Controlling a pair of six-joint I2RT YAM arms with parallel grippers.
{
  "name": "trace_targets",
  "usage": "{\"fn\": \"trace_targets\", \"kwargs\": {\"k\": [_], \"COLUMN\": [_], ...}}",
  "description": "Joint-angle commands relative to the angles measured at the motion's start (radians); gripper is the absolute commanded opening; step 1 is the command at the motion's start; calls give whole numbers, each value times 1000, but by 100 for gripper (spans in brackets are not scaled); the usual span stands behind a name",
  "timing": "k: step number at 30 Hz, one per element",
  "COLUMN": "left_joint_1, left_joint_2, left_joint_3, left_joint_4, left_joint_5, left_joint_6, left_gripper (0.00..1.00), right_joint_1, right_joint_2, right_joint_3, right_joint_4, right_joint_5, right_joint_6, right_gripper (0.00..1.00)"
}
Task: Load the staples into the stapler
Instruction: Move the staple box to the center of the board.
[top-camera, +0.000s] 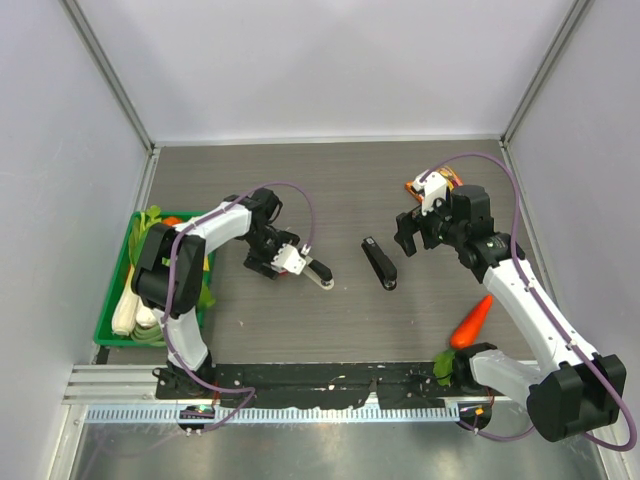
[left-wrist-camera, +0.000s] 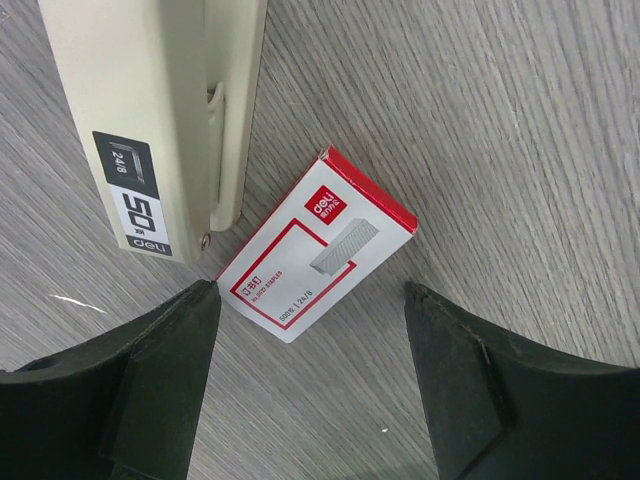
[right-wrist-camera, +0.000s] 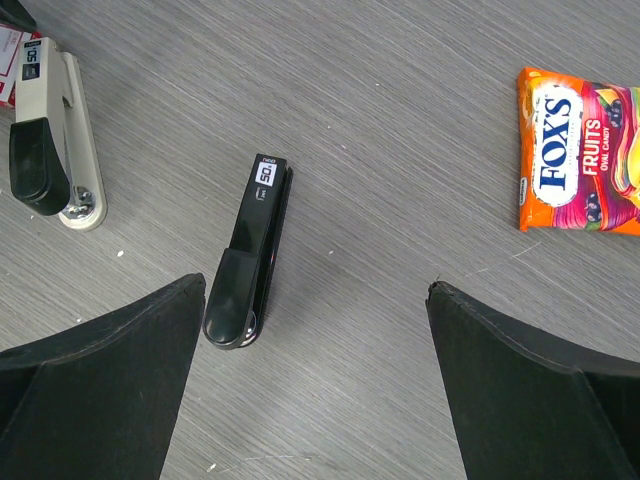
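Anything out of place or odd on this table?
A carrot lies loose beside the right arm's base, far from the basket of vegetables at the left. Nothing looks spilled or damaged.

beige stapler (left-wrist-camera: 150, 120) just beside staples box (left-wrist-camera: 318, 243); other sides clr.

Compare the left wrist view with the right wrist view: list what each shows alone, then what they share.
Left wrist only: the full red-labelled face of the staples box, seen between the tips of the open left gripper, not gripped. Right wrist only: the black stapler, the orange snack packet, the open right gripper. Shared: the beige stapler and the grey table; the right wrist catches only a sliver of the box at its top-left edge.
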Motion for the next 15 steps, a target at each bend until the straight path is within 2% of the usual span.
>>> {"fn": "trace_targets", "kwargs": {"k": [1, 7, 11, 15], "left_joint_1": [-11, -28, -34, -34], "left_joint_2": [26, 46, 37, -41], "left_joint_3": [23, 40, 45, -49], "left_joint_4": [-45, -92, -183, -159], "left_joint_5": [22, -18, -46, -69], "left_joint_6": [18, 1, 6, 6], "left_gripper": [78, 77, 69, 69], "right_joint_1": [5, 5, 5, 5], "right_joint_2": [-7, -12, -13, -16], "right_joint_3": [5, 3, 3, 3], "right_joint_4": [46, 47, 46, 46], "right_joint_5": [13, 14, 13, 10], "right_joint_6": [-10, -10, -8, -8], "right_gripper": [97, 97, 97, 97]}}
